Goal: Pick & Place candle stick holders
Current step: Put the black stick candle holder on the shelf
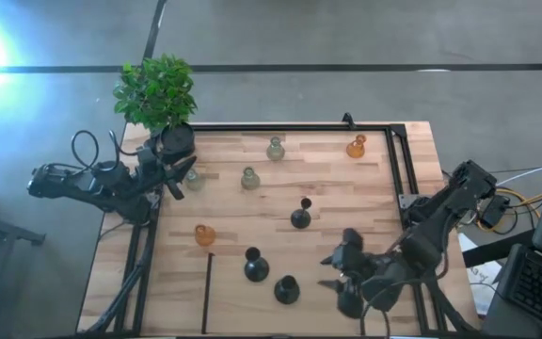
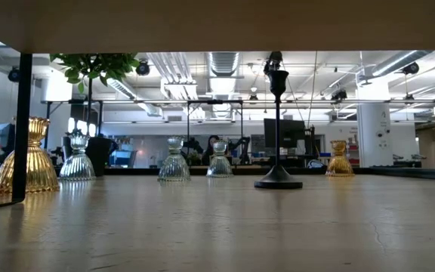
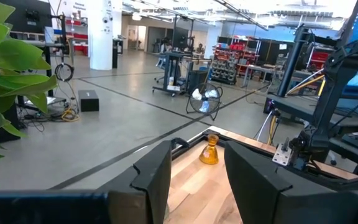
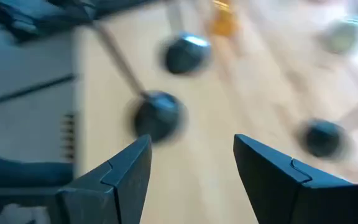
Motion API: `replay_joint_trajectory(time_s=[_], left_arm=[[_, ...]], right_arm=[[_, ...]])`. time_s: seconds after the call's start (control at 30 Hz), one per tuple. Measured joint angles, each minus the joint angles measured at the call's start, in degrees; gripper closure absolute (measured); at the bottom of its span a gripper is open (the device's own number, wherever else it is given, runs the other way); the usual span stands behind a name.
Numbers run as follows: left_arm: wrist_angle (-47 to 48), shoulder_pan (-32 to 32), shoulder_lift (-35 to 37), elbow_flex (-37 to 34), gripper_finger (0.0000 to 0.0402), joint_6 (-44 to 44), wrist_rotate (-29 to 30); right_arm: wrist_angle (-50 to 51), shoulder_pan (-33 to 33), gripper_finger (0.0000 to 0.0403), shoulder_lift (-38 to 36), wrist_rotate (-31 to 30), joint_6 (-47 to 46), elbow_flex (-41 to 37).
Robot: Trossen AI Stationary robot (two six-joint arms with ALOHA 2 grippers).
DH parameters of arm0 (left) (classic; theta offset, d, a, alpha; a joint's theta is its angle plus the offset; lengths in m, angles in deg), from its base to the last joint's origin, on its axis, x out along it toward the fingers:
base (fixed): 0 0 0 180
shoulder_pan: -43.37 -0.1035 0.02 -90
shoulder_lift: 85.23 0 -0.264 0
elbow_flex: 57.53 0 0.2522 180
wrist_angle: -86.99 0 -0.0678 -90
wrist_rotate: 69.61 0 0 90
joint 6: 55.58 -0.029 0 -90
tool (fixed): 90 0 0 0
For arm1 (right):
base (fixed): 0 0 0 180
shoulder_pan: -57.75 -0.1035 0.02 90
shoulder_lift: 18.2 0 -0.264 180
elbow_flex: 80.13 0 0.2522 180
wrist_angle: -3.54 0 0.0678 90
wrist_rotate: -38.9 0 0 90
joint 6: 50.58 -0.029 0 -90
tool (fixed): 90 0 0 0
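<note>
Right gripper (image 4: 191, 180) half open, empty, low at the table's five o'clock. Nearest black holder (image 4: 157, 115) just ahead; best centred between fingers before closing on the neck. Left gripper (image 3: 197, 174) half open, empty, at ten o'clock beside the plant (image 1: 156, 91). Holders scattered; right wrist view smeared, exact clearance unclear.

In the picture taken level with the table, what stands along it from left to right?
Amber holder → clear holder → clear holder → clear holder → tall black holder → amber holder.

Right wrist view smeared; dark holders (image 4: 159, 115) there seem only blobs.
</note>
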Motion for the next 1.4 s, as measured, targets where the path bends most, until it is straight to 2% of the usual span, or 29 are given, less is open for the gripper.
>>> replay_joint_trajectory(time_s=[0.13, 0.23, 0.3, 0.4, 0.53, 0.73, 0.83, 0.97, 1.03, 1.17, 1.3, 1.4], left_arm=[[-0.02, 0.00, -0.02, 0.00, 0.0248, 0.00, 0.02], [-0.02, -0.02, -0.02, 0.00, 0.0248, 0.00, 0.00], [-0.02, -0.02, -0.02, 0.00, 0.0248, 0.00, 0.01], [-0.02, -0.02, -0.02, 0.00, 0.0248, 0.00, 0.02], [-0.02, -0.02, -0.02, 0.00, 0.0248, 0.00, 0.01], [-0.02, -0.04, -0.02, 0.00, 0.0248, 0.00, 0.02], [-0.03, -0.04, -0.02, 0.00, 0.0248, 0.00, 0.02], [-0.02, -0.04, -0.02, 0.00, 0.0248, -0.01, 0.02], [-0.02, -0.04, -0.02, 0.00, 0.0248, -0.15, 0.02], [-0.01, -0.04, -0.02, 0.00, 0.0248, -0.20, 0.02], [0.02, -0.04, -0.02, 0.00, 0.0248, -0.22, 0.02], [0.05, -0.04, -0.02, 0.00, 0.0248, -0.22, 0.02]], right_arm=[[12.34, -1.51, 0.0184, -0.25, -11.22, -8.07, -1.74], [15.72, -1.40, 0.0190, -0.37, -20.06, -13.91, -4.95], [15.73, -0.07, 0.0197, -0.57, -23.21, -16.60, -7.99], [13.33, 2.63, 0.0211, -0.94, -23.62, -17.25, -13.02], [4.18, 6.42, 0.0226, -1.73, -19.45, -13.92, -20.33], [-16.49, 11.97, 0.0240, -6.79, -11.61, -2.35, -29.91], [-21.22, 14.67, 0.0243, -10.65, -7.71, 3.80, -33.37], [-22.68, 19.53, 0.0243, -15.81, 6.21, 14.86, -38.10], [-25.10, 22.17, 0.0243, -18.70, 11.32, 17.88, -41.04], [-35.70, 26.97, 0.0243, -23.99, 15.31, 24.28, -48.34], [-49.21, 32.44, 0.0243, -26.54, 22.45, 31.61, -55.36], [-52.06, 36.49, 0.0245, -26.00, 27.44, 34.22, -59.19]])
